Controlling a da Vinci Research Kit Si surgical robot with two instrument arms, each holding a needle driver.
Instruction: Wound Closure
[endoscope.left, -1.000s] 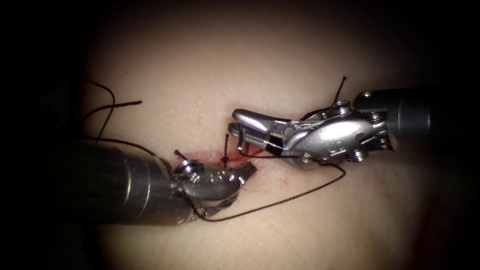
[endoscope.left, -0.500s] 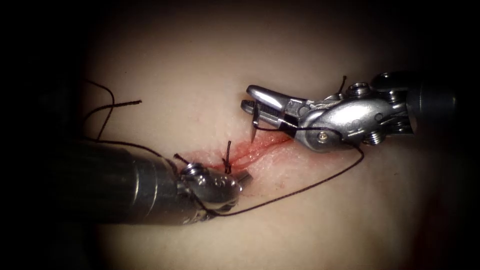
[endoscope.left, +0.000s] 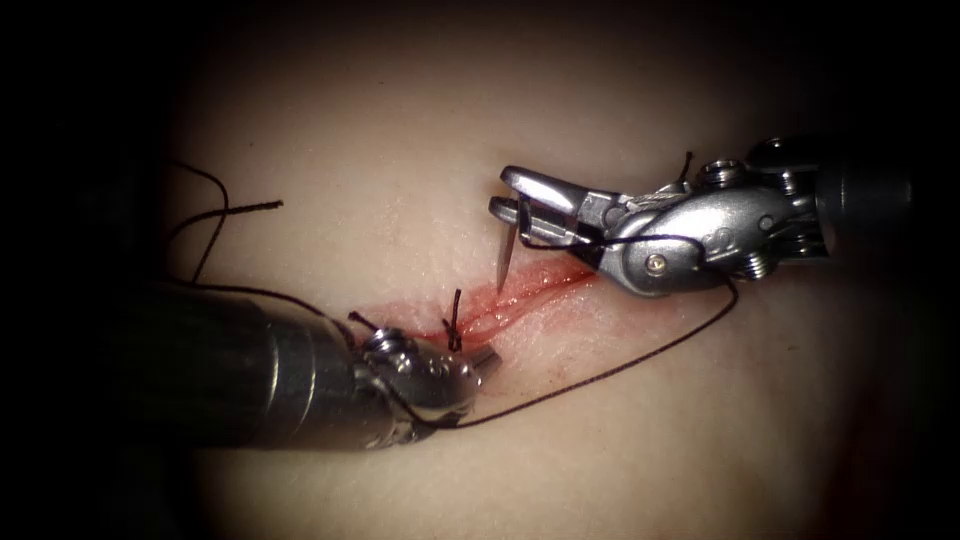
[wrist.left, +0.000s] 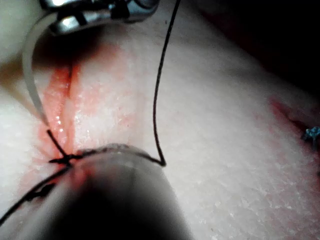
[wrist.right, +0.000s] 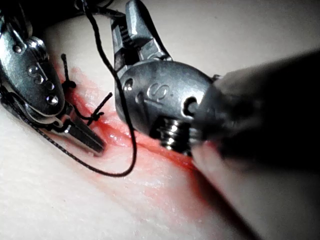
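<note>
Two knots are tied at the cut's (endoscope.left: 530, 292) left end, its right part gaping, while needle (endoscope.left: 507, 252) is gripped by right tool (endoscope.left: 520, 203); left tool (endoscope.left: 478, 357) is closed, empty.

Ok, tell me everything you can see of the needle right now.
The needle is a thin, curved sliver of pale, shiny metal. The right gripper is shut on it near its blunt end, so most of the curve hangs free below the jaws. Its sharp tip points down toward the cut, just above the red fluid, and looks clear of the tissue. In the left wrist view its arc ends close to a knot. Dark thread trails from the right gripper to the left gripper.
</note>
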